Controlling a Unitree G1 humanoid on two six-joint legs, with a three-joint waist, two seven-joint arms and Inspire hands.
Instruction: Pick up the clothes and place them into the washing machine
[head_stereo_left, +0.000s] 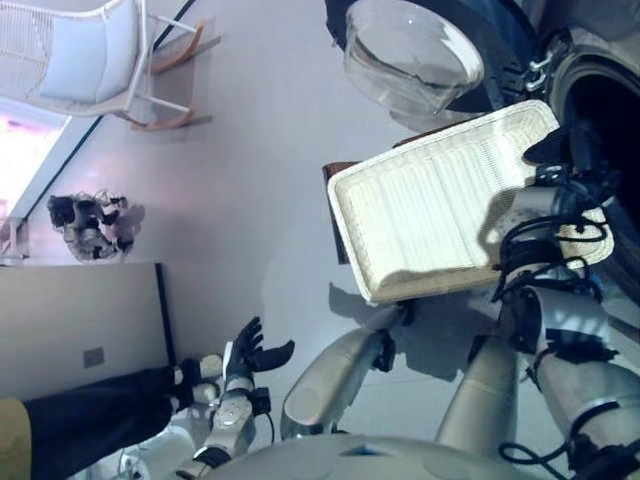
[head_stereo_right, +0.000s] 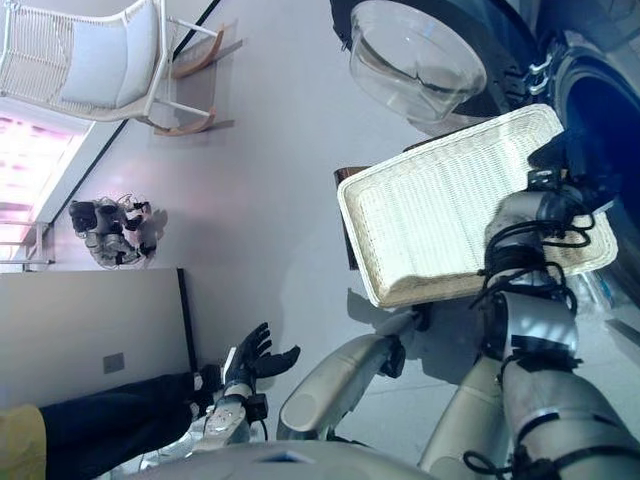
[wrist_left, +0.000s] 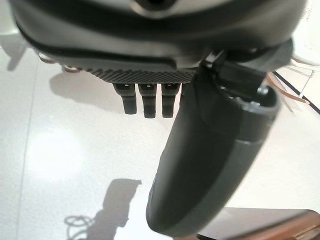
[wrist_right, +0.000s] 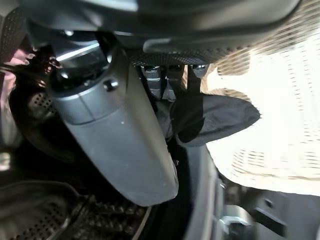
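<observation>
The white wicker basket (head_stereo_left: 430, 210) lies open side up, its far rim toward the washing machine's dark opening (head_stereo_left: 612, 110). My right hand (head_stereo_left: 553, 148) lies over that far rim at the mouth of the machine. In the right wrist view its fingers (wrist_right: 192, 107) are spread by a dark grey cloth (wrist_right: 222, 117), with the wicker beside it and the drum (wrist_right: 40, 105) below. My left hand (head_stereo_left: 395, 322) is at lower left, clear of the basket. In the left wrist view its thumb (wrist_left: 200, 165) and fingers are straight and hold nothing, above the floor.
The machine's round glass door (head_stereo_left: 410, 50) stands open beyond the basket. The dark brown box (head_stereo_left: 334, 200) shows behind the basket and in the left wrist view (wrist_left: 280, 227). A white chair (head_stereo_left: 90, 50) stands far left. My own left hand (head_stereo_left: 250, 352) and a person's leg (head_stereo_left: 90, 425) are at lower left.
</observation>
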